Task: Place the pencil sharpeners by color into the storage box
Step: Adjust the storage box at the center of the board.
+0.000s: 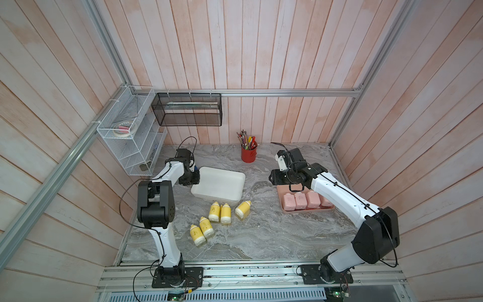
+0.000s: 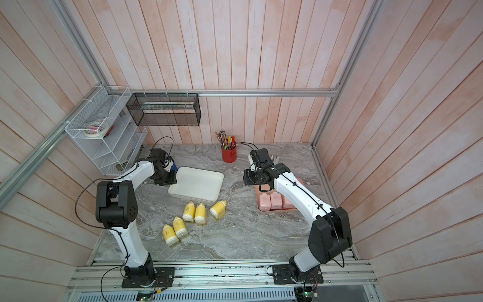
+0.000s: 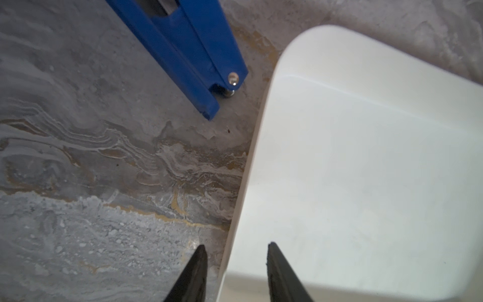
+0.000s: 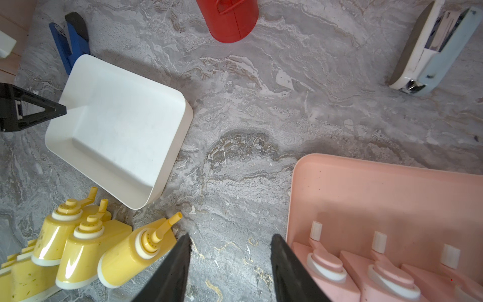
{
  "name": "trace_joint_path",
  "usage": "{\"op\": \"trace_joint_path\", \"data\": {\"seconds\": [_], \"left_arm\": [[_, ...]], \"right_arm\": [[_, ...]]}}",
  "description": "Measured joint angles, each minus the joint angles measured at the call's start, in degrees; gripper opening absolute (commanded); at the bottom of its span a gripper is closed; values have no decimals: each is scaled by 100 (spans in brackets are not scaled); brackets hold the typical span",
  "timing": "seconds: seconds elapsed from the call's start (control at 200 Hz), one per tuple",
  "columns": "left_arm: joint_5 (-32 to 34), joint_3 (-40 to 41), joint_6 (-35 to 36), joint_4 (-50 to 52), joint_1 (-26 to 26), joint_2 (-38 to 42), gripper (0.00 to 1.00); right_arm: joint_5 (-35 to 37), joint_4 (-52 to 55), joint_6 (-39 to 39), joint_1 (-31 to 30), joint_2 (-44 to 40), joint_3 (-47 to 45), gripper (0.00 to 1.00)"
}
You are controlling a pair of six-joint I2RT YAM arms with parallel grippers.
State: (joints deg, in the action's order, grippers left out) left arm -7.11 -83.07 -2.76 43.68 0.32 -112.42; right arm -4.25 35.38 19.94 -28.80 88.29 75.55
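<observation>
1. The left end effector (image 3: 236,258) is closing on the side wall of the white storage box (image 3: 366,157). One finger is inside the rim and the other is outside, over the desk (image 3: 78,183).
2. A blue tool (image 3: 188,52) lies on the desk just ahead of that end effector, beside the box's corner.
3. The right end effector (image 4: 230,243) hangs over the desk with its jaws moderately apart and only bare desk between them.
4. Five yellow sharpeners (image 1: 225,213) lie on their sides on the desk, outside the white box and just beside its near wall. They are to the left of the right end effector and nearer the arm bases.
5. The pink sharpeners (image 1: 300,200) sit in a row inside the pink storage box (image 4: 366,188), just to the right of the right end effector.
6. A red pencil cup (image 1: 248,154) stands beyond the right end effector, near the back wall.
</observation>
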Motion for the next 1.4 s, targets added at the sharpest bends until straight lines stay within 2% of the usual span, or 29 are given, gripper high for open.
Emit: {"op": "trace_joint_path", "data": {"seconds": [0.15,0.26,0.86,0.98,1.145,1.235,1.4], "left_arm": [[0,166,-96,-11,-11,0,26],[4,243,-140,-20,-39,0,24],[157,953,-918,-122,-608,278,24],[179,1023,-1032,-133,-638,348,32],[273,1016,-1084,-140,-688,428,53],[334,931,-1121,-85,-686,498,62],[457,640,-1099,48,-697,713,66]], "right_arm": [[-33,-61,0,0,22,-57,52],[-42,-96,-2,0,61,-59,52],[-81,-188,-48,0,52,-251,52],[-105,-203,-52,0,52,-278,52],[-138,-262,-48,0,13,-332,52],[-153,-273,-46,0,-48,-407,52],[-166,-282,-37,0,-186,-483,53]]}}
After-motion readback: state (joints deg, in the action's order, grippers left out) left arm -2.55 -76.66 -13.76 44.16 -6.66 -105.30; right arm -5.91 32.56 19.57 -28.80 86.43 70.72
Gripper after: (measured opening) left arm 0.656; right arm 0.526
